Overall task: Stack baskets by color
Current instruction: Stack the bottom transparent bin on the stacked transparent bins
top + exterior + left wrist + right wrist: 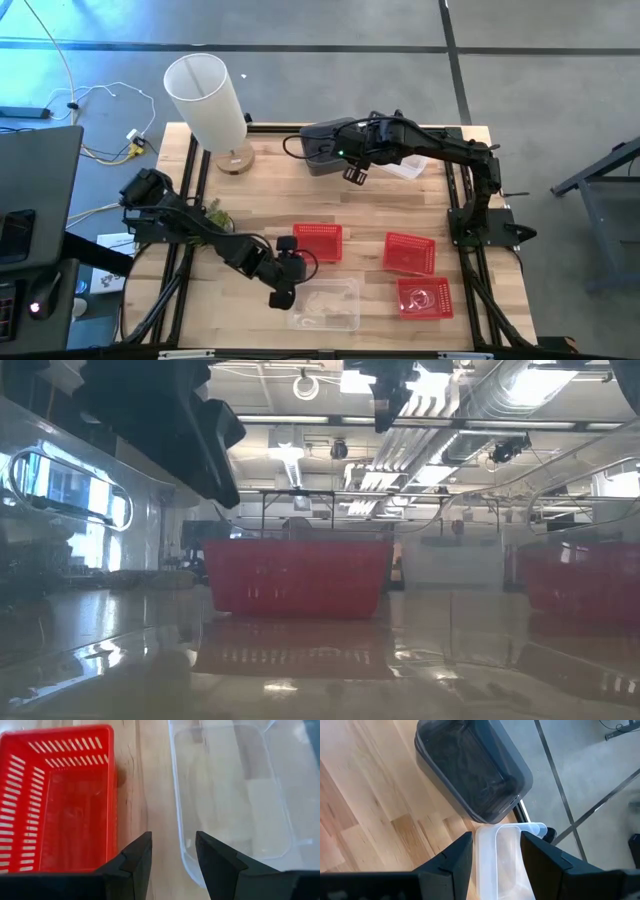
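A clear basket (325, 305) rests on its bottom near the table's front edge, with a red basket (318, 242) just behind it. My left gripper (283, 290) hangs open at the clear basket's left end. In the left wrist view its fingers (172, 855) stand on either side of the clear basket's side rim (182, 835), and the red basket (60, 800) lies beside it. My right gripper (355, 172) is open, high over the far side, between a dark grey basket (325, 150) and another clear basket (410, 165). Two more red baskets (410, 252) (425, 297) stand at the right.
A tall white lamp (210, 100) stands at the far left of the table, and a small green plant (215, 215) sits by the left arm. Bare wood lies between the far baskets and the red ones. The dark frame rails (460, 200) border the table.
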`<state>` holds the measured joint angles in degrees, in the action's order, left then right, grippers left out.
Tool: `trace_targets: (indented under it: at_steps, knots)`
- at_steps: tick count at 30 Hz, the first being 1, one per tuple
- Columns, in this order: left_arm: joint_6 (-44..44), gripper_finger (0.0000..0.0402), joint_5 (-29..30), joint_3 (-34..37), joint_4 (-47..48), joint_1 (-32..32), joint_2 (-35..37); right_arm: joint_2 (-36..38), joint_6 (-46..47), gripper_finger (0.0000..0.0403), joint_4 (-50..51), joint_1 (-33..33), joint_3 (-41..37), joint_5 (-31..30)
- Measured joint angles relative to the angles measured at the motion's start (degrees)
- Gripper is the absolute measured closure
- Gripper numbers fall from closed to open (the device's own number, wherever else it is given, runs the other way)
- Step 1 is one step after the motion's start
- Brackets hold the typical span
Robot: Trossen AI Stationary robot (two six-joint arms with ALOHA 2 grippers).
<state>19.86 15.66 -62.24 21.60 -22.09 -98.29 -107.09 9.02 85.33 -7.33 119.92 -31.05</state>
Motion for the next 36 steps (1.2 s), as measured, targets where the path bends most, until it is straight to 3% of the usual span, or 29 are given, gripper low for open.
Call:
trace_targets:
  at_steps: [36]
  knots:
    - [-1.1,0.0261,-11.2,0.0,-0.1,4.5,-0.2,0.0,1.5,0.0249,-0.1,0.0,0.0,5.2]
